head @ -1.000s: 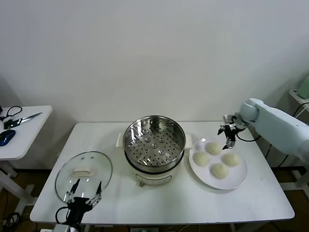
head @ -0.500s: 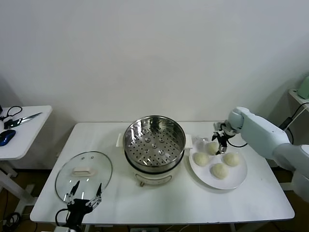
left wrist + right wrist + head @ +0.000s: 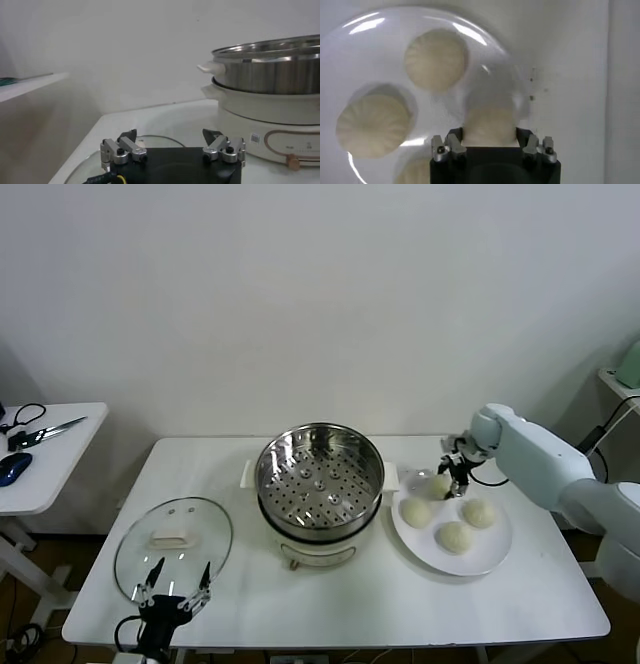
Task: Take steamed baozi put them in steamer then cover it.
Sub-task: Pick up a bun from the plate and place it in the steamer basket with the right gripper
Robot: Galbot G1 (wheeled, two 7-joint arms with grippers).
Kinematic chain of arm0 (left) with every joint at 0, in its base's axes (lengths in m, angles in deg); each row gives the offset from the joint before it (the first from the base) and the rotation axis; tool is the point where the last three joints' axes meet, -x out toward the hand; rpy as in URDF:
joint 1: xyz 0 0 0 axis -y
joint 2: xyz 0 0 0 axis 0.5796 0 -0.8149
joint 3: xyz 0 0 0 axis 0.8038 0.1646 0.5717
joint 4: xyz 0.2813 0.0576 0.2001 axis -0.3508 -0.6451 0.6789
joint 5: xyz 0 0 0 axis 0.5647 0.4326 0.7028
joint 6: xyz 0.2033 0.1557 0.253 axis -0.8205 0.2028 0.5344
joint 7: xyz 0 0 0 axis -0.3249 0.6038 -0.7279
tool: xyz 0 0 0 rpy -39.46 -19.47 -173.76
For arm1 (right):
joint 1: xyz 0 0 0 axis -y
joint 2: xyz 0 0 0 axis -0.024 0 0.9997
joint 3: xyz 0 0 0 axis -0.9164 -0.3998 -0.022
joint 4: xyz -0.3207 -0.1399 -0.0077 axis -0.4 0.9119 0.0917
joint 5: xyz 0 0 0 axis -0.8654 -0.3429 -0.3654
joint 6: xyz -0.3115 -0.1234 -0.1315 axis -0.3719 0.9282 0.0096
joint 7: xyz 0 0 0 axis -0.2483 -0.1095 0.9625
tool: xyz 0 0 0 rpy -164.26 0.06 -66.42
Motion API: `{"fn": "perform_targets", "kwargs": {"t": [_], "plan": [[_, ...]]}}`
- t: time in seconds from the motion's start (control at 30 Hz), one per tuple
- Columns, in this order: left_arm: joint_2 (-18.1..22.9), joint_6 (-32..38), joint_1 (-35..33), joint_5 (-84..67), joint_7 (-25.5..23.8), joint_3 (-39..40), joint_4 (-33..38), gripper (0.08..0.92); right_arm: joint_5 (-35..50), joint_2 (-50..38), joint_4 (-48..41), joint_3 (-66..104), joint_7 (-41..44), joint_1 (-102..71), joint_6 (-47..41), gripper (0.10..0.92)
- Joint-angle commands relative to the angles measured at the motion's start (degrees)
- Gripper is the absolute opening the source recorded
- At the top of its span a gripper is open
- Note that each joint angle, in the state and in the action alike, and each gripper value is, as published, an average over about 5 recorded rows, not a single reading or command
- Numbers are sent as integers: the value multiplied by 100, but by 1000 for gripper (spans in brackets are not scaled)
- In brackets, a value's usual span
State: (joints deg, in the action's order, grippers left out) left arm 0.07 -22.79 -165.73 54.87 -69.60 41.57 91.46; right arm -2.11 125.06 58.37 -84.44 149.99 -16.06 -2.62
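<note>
Several cream-white steamed baozi lie on a white plate [image 3: 492, 560] at the table's right. My right gripper [image 3: 452, 487] has come down on the bun at the back of the plate; in the right wrist view that baozi [image 3: 489, 121] fills the gap and both fingers press its sides. Three other buns [image 3: 455, 536] lie loose beside it. The steel steamer [image 3: 320, 479] stands uncovered mid-table, its perforated tray bare. The glass cover [image 3: 173, 542] lies flat at the front left. My left gripper [image 3: 178, 576] hovers open at the cover's near edge, holding nothing.
A small side table [image 3: 60, 464] stands to the left with scissors [image 3: 45, 429] and a blue mouse [image 3: 12, 468] on it. The steamer's wall [image 3: 270, 75] rises close beside the left wrist. Bare tabletop runs along the front edge.
My right arm has swung in from the plate's far right and dropped onto the bun at the back of the plate, its fingers narrowing round it. The left arm has stayed put.
</note>
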Motion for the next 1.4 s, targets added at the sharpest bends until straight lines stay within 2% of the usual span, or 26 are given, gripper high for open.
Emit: {"fn": "perform_targets", "kwargs": {"t": [0.03,0.17,0.3,0.5,0.63,0.73,0.93,1.4], "plan": [[-10,-6,9,7,5,3,-6,823,865,-168,867,-1313,107,1505,147,696],[-12,-19,56,12,16,29,-7,823,1260,5,1491,-2202,239,2857,699,696],[-12,-29,91,28,20,71,-10,823,1336,312,2471,-2611,321,3858,1428,696],[-5,-39,101,66,22,129,6,823,888,906,3864,-2595,183,4267,2410,696],[18,-65,132,75,22,156,57,823,265,1275,4220,-2386,-70,3759,2721,696],[43,-91,153,75,20,170,102,823,-446,1443,4044,-2228,-330,3251,2924,696],[119,-134,169,70,19,198,193,823,-1861,1633,3043,-1800,-569,2085,3396,696],[145,-111,63,141,34,309,176,823,-2824,1832,1491,-976,-921,851,3690,696]]}}
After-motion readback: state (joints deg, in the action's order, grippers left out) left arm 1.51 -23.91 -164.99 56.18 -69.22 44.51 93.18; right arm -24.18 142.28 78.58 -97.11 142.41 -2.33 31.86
